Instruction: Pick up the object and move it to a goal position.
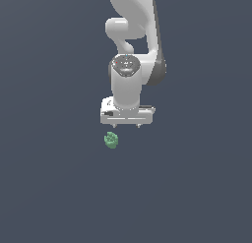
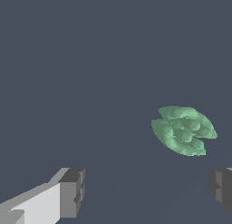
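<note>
Green and matte, the object (image 1: pixel 112 139) lies alone on the dark grey surface (image 1: pixel 49 188), a lumpy form with rounded, finger-like bumps; in the exterior view it sits just below the white gripper (image 1: pixel 126 125) and offset toward that view's left. The gripper hangs above the surface with its jaws spread wide and nothing between them: in the wrist view the two dark fingertips (image 2: pixel 72 191) frame a broad gap, while the object (image 2: pixel 183 130) appears apart from them and nearer one fingertip than the other, not centred in the gap. The step in hand is judged to be alignment before descent. To do it well, the arm should shift sideways until the object lies midway between the fingers, then lower straight down with the jaws held apart. Because the object is narrower than the opening, clearance is ample, but its uneven bumps may let it roll or slip, so closing across its widest, most solid part is advisable. No goal marker is visible in either view.
</note>
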Controlling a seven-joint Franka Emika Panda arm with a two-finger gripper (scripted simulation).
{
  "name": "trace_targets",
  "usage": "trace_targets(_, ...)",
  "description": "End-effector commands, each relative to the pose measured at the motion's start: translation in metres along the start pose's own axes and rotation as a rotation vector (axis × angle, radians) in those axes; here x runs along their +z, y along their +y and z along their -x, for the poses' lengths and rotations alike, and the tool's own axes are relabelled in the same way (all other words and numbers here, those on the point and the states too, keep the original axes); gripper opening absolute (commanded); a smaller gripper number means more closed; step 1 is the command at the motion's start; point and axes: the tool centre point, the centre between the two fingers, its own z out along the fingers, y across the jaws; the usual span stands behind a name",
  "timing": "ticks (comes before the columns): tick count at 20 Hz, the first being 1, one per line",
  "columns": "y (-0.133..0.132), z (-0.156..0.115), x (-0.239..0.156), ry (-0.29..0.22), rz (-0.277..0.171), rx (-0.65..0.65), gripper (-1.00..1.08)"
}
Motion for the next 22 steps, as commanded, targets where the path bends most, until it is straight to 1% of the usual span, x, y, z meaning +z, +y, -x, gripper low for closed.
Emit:
trace_targets(1,0.000,0.000,0.000,0.000,0.000,0.000,1.00)
trace_targets(4,-0.003,-0.002,-0.004,0.008,-0.002,0.001,1.00)
trace_targets(9,-0.017,-0.010,-0.021,0.040,-0.009,-0.006,1.00)
trace_targets(12,-0.020,-0.011,-0.024,0.044,-0.010,-0.014,1.00)
trace_targets(17,-0.016,-0.011,-0.021,0.042,-0.010,0.008,1.00)
trace_targets(22,-0.005,-0.012,-0.014,0.042,-0.012,0.079,1.00)
